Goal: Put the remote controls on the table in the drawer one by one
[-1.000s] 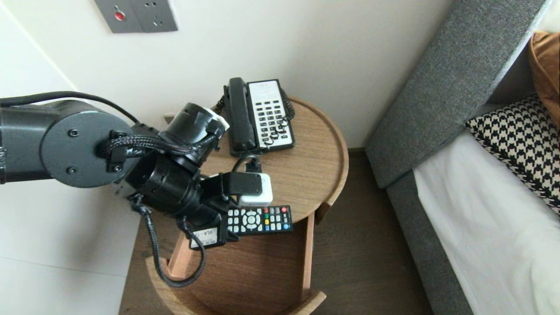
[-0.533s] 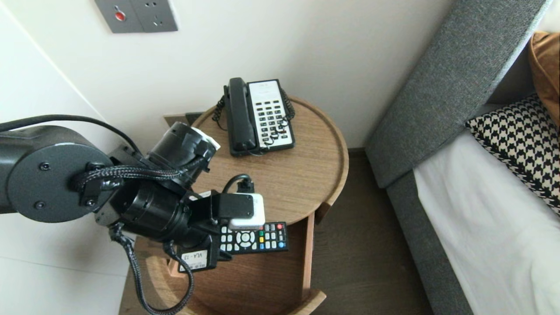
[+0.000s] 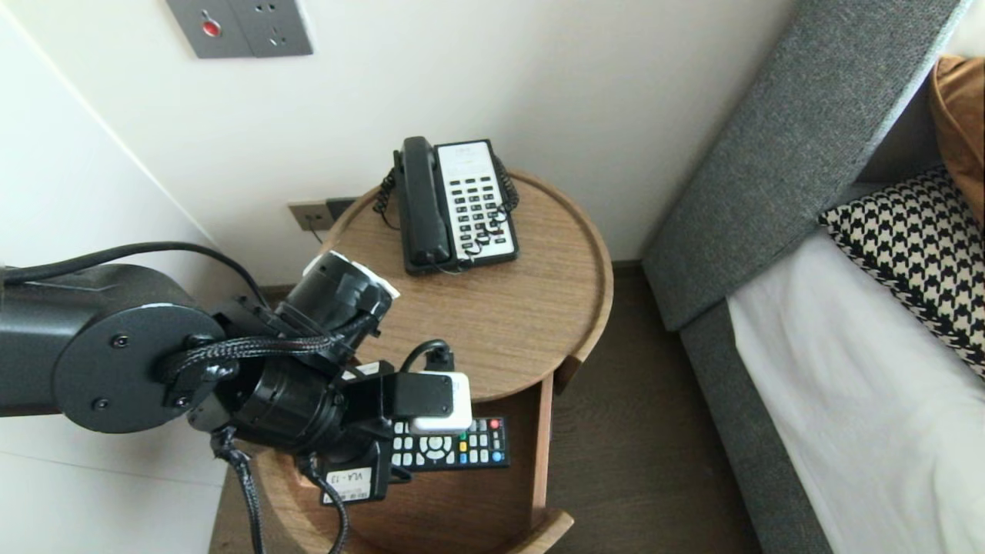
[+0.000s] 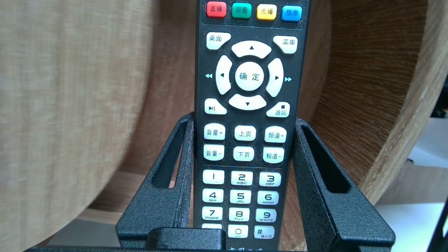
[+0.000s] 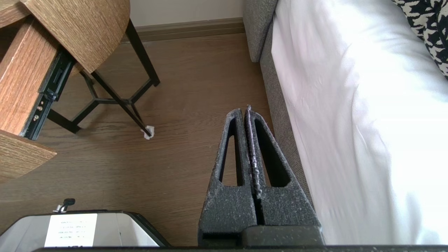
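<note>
Remote (image 4: 248,77): clamped in left jaws, long axis running left to right, above open drawer (image 3: 541,454); right jaws closed, empty.

left fingers (image 4: 154,210) gripping, right fingers (image 5: 227,206) pressed together

The telephone (image 3: 454,204) sits at the back of the table (image 3: 531,323), the remote (image 3: 462,448) lies between the left gripper (image 3: 419,431)'s fingers over the open drawer (image 3: 543,454) in front, and the bed (image 3: 846,400) stands right.
</note>
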Controlling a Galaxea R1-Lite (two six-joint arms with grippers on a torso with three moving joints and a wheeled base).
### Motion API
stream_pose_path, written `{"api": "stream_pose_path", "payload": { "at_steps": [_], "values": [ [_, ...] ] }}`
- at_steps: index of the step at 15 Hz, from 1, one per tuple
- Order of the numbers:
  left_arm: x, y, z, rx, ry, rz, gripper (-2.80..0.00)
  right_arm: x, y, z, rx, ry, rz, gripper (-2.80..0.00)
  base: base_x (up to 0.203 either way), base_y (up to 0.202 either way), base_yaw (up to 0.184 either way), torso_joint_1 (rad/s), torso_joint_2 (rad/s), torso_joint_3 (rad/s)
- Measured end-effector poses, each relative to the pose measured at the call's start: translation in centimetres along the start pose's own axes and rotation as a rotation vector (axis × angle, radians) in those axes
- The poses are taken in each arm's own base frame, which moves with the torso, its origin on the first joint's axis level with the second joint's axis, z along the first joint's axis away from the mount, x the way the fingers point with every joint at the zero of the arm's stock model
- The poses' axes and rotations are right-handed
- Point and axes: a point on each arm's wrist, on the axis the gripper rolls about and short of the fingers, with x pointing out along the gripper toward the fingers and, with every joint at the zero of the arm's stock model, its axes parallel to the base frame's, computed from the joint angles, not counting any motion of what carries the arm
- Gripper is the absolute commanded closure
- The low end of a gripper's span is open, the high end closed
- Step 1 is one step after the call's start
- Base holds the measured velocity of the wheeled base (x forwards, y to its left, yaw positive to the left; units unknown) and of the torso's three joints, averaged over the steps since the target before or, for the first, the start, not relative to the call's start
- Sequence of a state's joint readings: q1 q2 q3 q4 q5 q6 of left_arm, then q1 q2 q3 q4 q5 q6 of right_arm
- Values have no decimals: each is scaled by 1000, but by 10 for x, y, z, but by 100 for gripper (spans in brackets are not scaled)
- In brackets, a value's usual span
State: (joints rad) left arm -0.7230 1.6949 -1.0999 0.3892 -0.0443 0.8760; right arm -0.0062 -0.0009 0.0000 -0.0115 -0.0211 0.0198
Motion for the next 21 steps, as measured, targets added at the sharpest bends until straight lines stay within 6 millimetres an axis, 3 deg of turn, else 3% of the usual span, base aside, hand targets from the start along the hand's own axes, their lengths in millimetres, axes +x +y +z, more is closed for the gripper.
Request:
{"api": "stream_pose_path", "payload": {
  "at_steps": [8,21],
  "values": [
    [22,-3,-4,0,6,-11,0,0,0,0,0,0,0,0,0,0,0,0,0,0],
    [74,-7,-9,-21,-13,14,0,0,0,0,0,0,0,0,0,0,0,0,0,0]
  ]
}}
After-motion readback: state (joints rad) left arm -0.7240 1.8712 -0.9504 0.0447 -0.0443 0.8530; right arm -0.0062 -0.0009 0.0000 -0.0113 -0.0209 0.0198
